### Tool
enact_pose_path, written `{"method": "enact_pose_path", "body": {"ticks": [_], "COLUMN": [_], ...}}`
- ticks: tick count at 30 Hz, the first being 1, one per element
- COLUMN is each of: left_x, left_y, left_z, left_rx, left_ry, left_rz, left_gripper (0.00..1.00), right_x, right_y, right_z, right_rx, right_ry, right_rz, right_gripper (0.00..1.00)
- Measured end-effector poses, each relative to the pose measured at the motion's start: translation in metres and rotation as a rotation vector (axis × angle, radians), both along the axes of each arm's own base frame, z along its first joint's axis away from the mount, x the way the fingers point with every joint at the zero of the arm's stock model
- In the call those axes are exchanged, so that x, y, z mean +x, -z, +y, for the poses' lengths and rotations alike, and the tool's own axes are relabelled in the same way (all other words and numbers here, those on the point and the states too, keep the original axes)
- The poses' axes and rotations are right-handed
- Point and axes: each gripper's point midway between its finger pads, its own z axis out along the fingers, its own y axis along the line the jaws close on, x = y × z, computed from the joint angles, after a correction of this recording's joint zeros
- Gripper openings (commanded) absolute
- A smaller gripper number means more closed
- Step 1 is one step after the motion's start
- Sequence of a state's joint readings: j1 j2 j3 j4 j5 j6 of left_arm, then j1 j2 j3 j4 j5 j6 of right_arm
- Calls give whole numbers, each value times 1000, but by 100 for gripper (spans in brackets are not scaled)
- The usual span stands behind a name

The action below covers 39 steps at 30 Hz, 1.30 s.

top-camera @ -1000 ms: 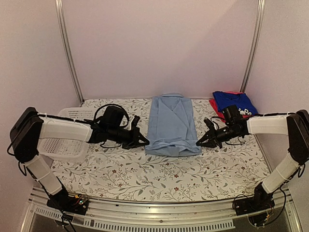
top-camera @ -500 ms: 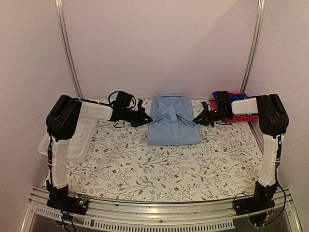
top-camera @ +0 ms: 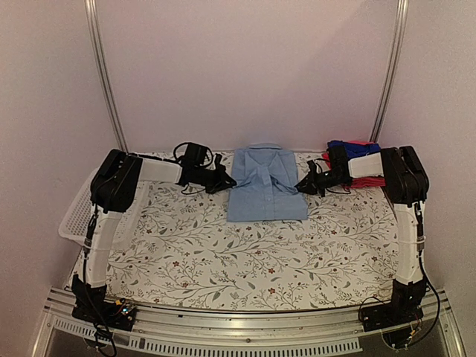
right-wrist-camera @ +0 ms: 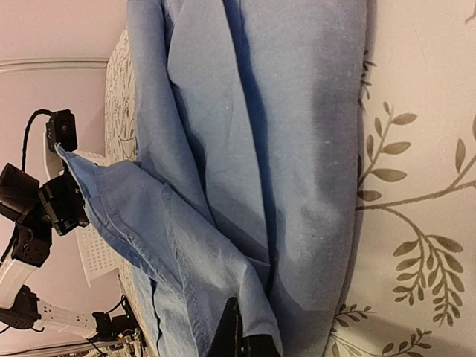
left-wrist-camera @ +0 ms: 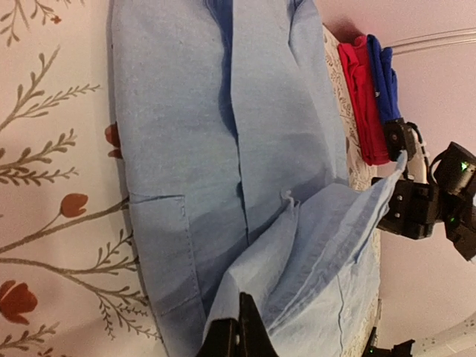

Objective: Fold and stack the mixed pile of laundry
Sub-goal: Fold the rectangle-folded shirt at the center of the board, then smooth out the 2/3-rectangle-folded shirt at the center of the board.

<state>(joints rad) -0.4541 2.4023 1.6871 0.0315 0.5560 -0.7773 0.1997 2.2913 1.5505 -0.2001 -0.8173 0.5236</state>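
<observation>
Left fingers (left-wrist-camera: 242, 338): clenched on a thin pinch of hem at the left side of the light-blue shirt (top-camera: 266, 190).
Right fingers (right-wrist-camera: 232, 335): clenched on the same hem at the right side. The bite is just as small, little more than the stitched edge.
Hem between grips: raised off the layer beneath and strung from one pinch to the other as a slack band, not yet laid down.
Shirt: far middle of the worktop (top-camera: 245, 268), collar toward the back wall, near end doubled over.
Step (my reading): a lengthwise fold is half made. The hem needs lowering onto the body, then letting go.
Rest of pile: red garment (left-wrist-camera: 361, 104) with royal-blue shirt (left-wrist-camera: 385, 78) against it, at the far right corner just beside the light-blue one. The right forearm crosses them in the top view; contact cannot be told.
Basket (top-camera: 74, 216): white, at the left edge, well apart from the cloth.
Risk, slip: with so little cloth in each pinch, any pull apart could drop one corner and leave the fold crooked.
Risk, sag: the slack middle may land first and bunch into a ridge.
Risk, drag: lowering while moving sideways could shift the under layer and undo its alignment.
Risk, stack: a careless right-arm retreat could brush the corner garments out of place.
</observation>
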Motion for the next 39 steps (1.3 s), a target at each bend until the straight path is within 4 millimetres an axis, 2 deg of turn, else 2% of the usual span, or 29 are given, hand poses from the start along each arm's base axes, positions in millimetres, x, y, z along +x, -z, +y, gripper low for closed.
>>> {"method": "enact_pose_path", "body": {"ticks": [1, 2, 6, 8, 11, 12, 13, 14, 16, 18, 20, 21, 23, 25, 27, 29, 32, 35, 39], "left_x": [2, 5, 15, 16, 12, 8, 3, -2, -13, -27, -48, -58, -83, -104, -121, -130, -125, -111, -109], "left_y": [0, -2, -3, -2, -7, -11, -19, -28, -56, -85, -108, -113, -115, -101, -80, -54, -14, -14, -14], "left_z": [-1, -2, -6, -3, 14, 25, 34, 41, 51, 50, 32, 19, -19, -52, -77, -91, -89, -76, -43], "left_rx": [-2, -4, -6, 5, 24, 33, 42, 46, 44, 12, -34, -61, -122, -161, -185, -197, -200, -242, -261], "left_ry": [1, 1, 1, 0, -26, -41, -46, -47, -43, -19, 43, 82, 176, 252, 301, 321, 285, 233, 163], "left_rz": [-4, -8, -17, -17, -10, -4, -10, -22, -63, -120, -177, -192, -205, -181, -133, -79, 6, 6, 18], "left_gripper": [0, 10, 52, 63, 74, 77, 80, 94, 98, 99, 99, 98, 98, 99, 99, 98, 98, 98, 98], "right_x": [1, 1, 7, 12, 21, 22, 22, 22, 13, -6, -36, -48, -78, -101, -116, -117, -101, -89, -86], "right_y": [1, 2, 1, -4, -19, -29, -42, -54, -89, -119, -137, -140, -135, -119, -99, -78, -41, -6, 1], "right_z": [-1, -2, -5, -9, -22, -30, -37, -41, -45, -42, -21, -7, 31, 63, 87, 96, 91, 70, 40], "right_rx": [0, 0, 10, 21, 30, 29, 27, 29, 45, 78, 125, 147, 196, 234, 261, 276, 275, 268, 309], "right_ry": [3, 6, 31, 46, 76, 87, 94, 96, 84, 53, -20, -62, -172, -256, -317, -329, -291, -226, -189], "right_rz": [2, 3, 6, 5, -17, -26, -46, -62, -124, -174, -194, -196, -170, -114, -56, 0, 66, 135, 153], "right_gripper": [0, 6, 55, 69, 73, 73, 74, 73, 73, 72, 70, 70, 69, 69, 68, 67, 66, 64, 63]}}
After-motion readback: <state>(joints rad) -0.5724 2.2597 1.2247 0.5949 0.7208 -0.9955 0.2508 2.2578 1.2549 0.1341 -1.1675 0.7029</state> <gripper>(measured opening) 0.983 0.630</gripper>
